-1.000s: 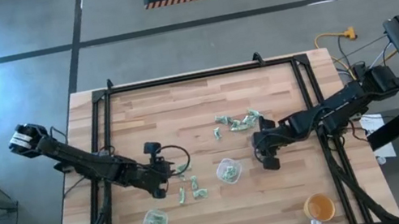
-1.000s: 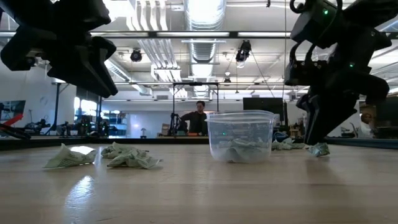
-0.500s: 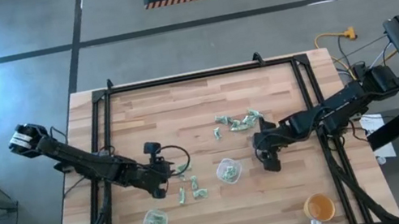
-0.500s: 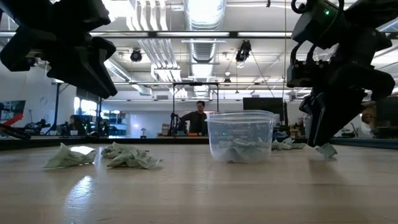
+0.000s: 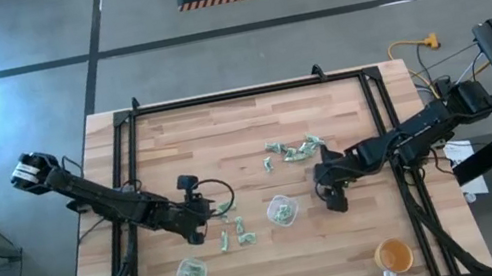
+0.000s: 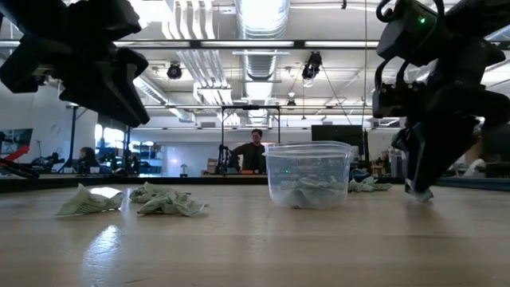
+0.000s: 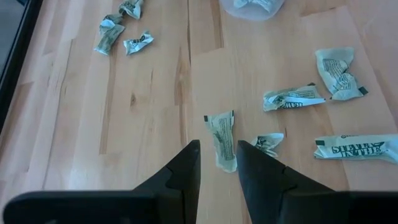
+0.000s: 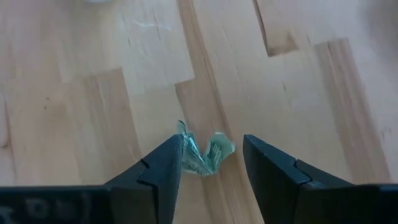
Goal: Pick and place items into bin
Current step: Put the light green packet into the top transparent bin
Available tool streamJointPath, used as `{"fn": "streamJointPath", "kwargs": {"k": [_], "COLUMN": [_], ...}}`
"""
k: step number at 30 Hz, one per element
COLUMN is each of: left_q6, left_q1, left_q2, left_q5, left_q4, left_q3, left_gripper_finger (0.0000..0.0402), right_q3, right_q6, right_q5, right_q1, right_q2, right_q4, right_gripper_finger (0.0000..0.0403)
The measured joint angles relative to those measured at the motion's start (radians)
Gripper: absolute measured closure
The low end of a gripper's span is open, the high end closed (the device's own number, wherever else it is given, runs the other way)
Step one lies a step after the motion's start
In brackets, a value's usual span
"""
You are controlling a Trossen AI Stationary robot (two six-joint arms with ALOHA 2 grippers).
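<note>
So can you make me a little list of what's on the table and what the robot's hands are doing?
table: wooden top
wrappers: small green-and-white crumpled ones, a cluster near the middle, a few more toward the front
clear cups: one with wrappers inside, another front left
orange cup: front right corner
left end effector: part open above the table, a wrapper on the table below it
right end effector: open, a wrapper lying between its fingers
</note>
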Motion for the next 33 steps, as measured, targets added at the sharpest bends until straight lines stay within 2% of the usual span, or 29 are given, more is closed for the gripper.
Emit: {"fn": "streamJointPath", "kwargs": {"k": [8, 19, 24, 33], "left_q6": [0.000, 0.000, 0.000, 0.018], "left_q1": [0.000, 0.000, 0.000, 0.000], "left_q2": [0.000, 0.000, 0.000, 0.002], "left_q5": [0.000, 0.000, 0.000, 0.000], "left_q4": [0.000, 0.000, 0.005, 0.032], "left_q3": [-0.001, -0.001, -0.002, -0.002], "left_gripper_finger": [0.0314, 0.0314, 0.0314, 0.0314], "right_q3": [-0.021, -0.015, -0.002, 0.055], "right_q6": [0.006, -0.068, -0.091, -0.269], "right_q5": [0.006, 0.003, 0.014, 0.044], "right_q1": [0.025, 0.028, 0.028, 0.028], "right_q2": [-0.001, -0.016, -0.030, -0.047], "right_q4": [0.003, -0.007, -0.003, 0.075], "right_gripper_finger": [0.0265, 0.0387, 0.0389, 0.0389]}}
